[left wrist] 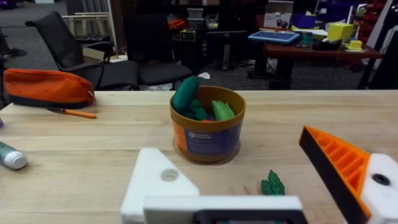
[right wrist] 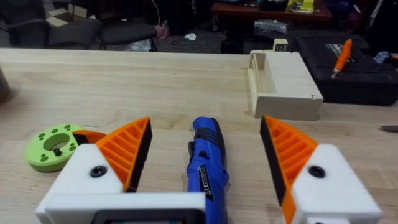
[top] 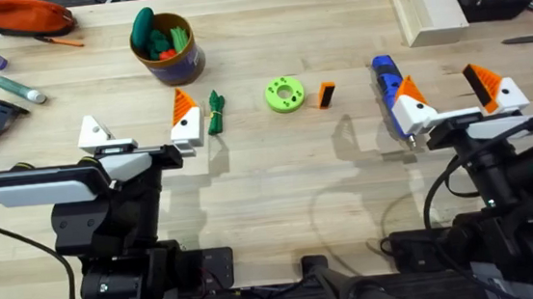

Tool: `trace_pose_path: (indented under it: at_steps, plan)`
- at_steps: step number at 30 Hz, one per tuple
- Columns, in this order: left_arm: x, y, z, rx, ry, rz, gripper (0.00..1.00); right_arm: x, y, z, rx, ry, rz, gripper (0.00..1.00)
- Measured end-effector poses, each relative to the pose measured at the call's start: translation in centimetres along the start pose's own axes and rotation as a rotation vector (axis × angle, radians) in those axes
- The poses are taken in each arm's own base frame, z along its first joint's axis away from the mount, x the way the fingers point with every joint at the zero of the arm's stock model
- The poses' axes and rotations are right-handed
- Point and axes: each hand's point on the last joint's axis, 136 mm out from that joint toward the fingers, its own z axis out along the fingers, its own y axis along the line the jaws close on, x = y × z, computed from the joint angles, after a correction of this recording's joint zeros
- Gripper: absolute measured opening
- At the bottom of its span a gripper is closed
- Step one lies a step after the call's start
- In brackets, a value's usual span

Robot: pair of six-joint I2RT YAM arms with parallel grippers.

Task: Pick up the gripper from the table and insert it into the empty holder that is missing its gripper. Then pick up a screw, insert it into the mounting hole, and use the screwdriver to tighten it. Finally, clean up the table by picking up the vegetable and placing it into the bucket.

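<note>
Two arms' grippers – left gripper (top: 141,134), right gripper (top: 455,97) – one screwdriver (top: 387,78), one bucket (top: 170,48)

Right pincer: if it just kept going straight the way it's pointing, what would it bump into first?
Probably the blue screwdriver, lying between the right pincer's open fingers. Beyond it stands the pale wooden box, though depth is hard to judge.

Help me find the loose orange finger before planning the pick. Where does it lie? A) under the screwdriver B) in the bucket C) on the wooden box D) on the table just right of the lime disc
D: the loose orange finger rests on the table just right of the lime disc, apart from the screwdriver.
</note>
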Motion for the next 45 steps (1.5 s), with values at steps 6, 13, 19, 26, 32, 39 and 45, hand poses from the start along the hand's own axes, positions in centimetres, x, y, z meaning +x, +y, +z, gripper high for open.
trace_pose_path:
  at_steps: [6,13,19,26,32,39,45]
  plan:
    - [0.0,0.0,0.0,0.0,0.0,0.0,0.985,0.1,0.0,0.0,0.0,0.002,0.0,0.993]
    - [-0.7,0.0,0.0,0.0,-0.029,0.0,0.985,-1.3,0.1,0.0,-0.006,-0.055,-0.002,0.993]
    - [-3.3,0.3,-0.6,-0.021,-0.052,-0.001,0.985,-4.4,0.2,-0.5,-0.009,-0.155,-0.007,0.993]
    - [-11.0,0.3,-2.1,-0.027,-0.065,0.039,0.985,-11.5,0.3,-3.2,-0.01,-0.228,-0.01,0.993]
    - [-12.2,0.3,-0.6,-0.023,0.201,0.064,0.985,-13.6,0.4,-3.9,-0.013,-0.028,-0.001,0.993]
    - [-10.2,0.3,1.8,-0.016,0.531,0.073,0.985,-11.8,0.4,-2.8,-0.013,0.364,0.018,0.993]
    - [-7.7,0.3,3.3,-0.011,0.724,0.076,0.985,-10.8,0.4,-1.4,-0.012,0.592,0.029,0.993]
